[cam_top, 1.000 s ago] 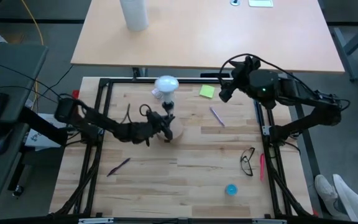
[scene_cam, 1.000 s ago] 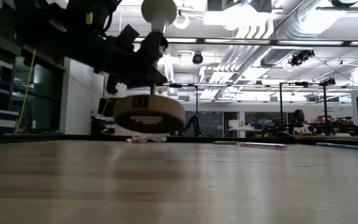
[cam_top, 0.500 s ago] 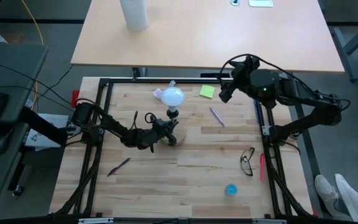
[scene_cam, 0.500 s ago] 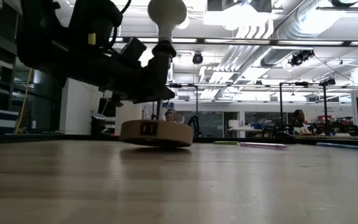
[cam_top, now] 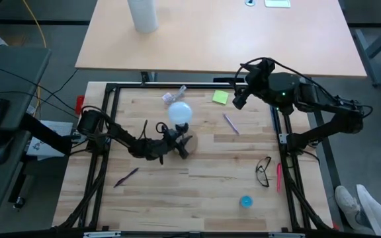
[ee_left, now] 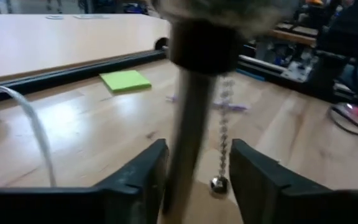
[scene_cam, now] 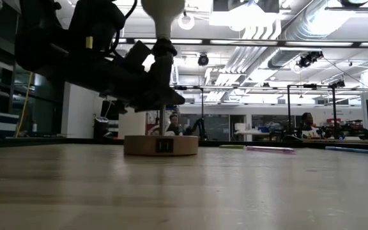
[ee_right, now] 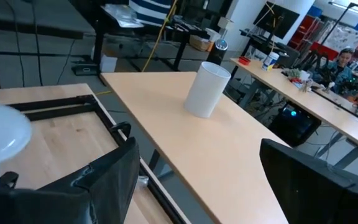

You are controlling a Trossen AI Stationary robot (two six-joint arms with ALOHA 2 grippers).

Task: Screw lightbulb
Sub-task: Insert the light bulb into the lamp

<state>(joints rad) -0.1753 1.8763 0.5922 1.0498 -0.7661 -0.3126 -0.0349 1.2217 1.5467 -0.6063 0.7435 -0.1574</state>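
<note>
Spanning the whole scene is the wooden table (cam_top: 197, 192), with the right arm's claw (cam_top: 239, 100) waiting wide open above its far edge, well apart from the work. Near the middle, the left claw (ee_left: 194, 180) has its fingers parted on either side of a dark post — the stem of a round wooden base (scene_cam: 161, 145) sitting flat on the table. Topping that post is the lightbulb (cam_top: 180, 112), upright — globe uppermost.

The lightbulb (cam_top: 180, 112) stands atop the wooden base (cam_top: 185, 143). Behind the base lies a sticky note (cam_top: 220, 97); to its right a pen (cam_top: 231, 123), farther right the glasses (cam_top: 263, 171).
</note>
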